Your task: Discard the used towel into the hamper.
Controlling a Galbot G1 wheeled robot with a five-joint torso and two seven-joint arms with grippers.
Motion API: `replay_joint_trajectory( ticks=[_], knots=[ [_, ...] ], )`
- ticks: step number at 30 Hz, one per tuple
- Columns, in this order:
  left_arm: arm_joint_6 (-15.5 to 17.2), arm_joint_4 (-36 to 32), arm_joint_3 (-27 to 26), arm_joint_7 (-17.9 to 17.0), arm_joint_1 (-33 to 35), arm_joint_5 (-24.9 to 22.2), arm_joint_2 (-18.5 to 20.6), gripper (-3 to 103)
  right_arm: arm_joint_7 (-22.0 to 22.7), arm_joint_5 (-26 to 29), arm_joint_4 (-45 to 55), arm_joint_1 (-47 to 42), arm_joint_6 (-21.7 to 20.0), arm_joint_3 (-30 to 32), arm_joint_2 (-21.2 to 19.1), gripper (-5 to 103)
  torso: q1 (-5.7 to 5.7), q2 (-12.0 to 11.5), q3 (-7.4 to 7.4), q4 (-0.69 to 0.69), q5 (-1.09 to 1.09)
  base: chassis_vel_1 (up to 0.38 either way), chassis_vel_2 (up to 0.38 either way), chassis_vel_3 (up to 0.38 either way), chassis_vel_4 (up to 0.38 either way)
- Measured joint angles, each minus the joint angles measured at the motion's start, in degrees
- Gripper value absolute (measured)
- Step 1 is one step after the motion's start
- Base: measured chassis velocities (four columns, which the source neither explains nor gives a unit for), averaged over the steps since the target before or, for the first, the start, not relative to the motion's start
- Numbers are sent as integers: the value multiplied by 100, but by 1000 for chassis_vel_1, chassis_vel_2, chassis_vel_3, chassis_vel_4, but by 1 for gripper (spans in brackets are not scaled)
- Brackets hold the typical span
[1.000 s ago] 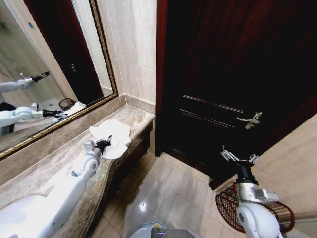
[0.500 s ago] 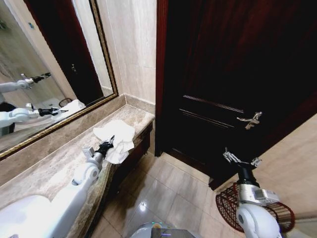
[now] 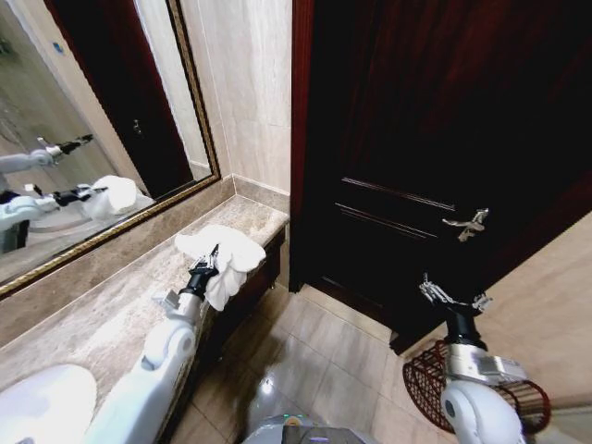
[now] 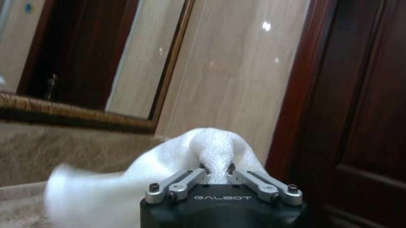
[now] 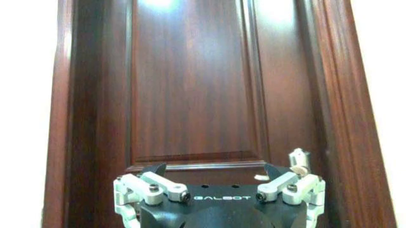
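- Left gripper (image 3: 214, 258) jaws clenched on the towel (image 3: 227, 259); in the left wrist view the fingers (image 4: 190, 176) pinch a raised fold of the white cloth (image 4: 159, 180).
- Towel sits bunched at the far end of the marble desk (image 3: 102, 324), part draped over the desk's front edge, at about 8 o'clock of the head view's centre.
- Left arm reaches along the desk from 7 o'clock toward the towel.
- Mirror (image 3: 83, 120) above the desk reflects the arm and towel.
- Right gripper (image 3: 453, 298) at 4 o'clock, jaws released and holding nothing, facing the dark wooden door (image 3: 435, 139); the right wrist view shows the spread fingers (image 5: 152, 186) in front of the door panel (image 5: 193, 95).
- Hamper (image 3: 421, 384) stands on the tiled floor (image 3: 314, 361) at 5 o'clock, directly below the right gripper, partly hidden by the right arm, well apart from the towel.
- Door handle (image 3: 467, 223) lies above the right gripper.
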Motion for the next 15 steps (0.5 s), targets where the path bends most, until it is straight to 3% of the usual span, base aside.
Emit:
replay_joint_trajectory(
  ticks=[3, 8, 15],
  knots=[
    [-140, -578, 101, -148, 577, 366, -266, 4, -165, 22, 0, -7, 111, -4, 45, 100, 0, 0, 0, 1, 1, 0, 0, 0, 0],
    [-383, -760, 101, -207, 914, 900, -345, 4, -308, 65, -4, 1, 230, -17, 118, 100, 0, 0, 0, 0, 0, 0, 0, 0, 0],
    [-338, -875, 92, -164, 1077, 1055, -326, 4, -335, 16, 3, -6, 316, -43, 205, 100, 0, 0, 0, 0, 0, 0, 0, 0, 0]
  ],
)
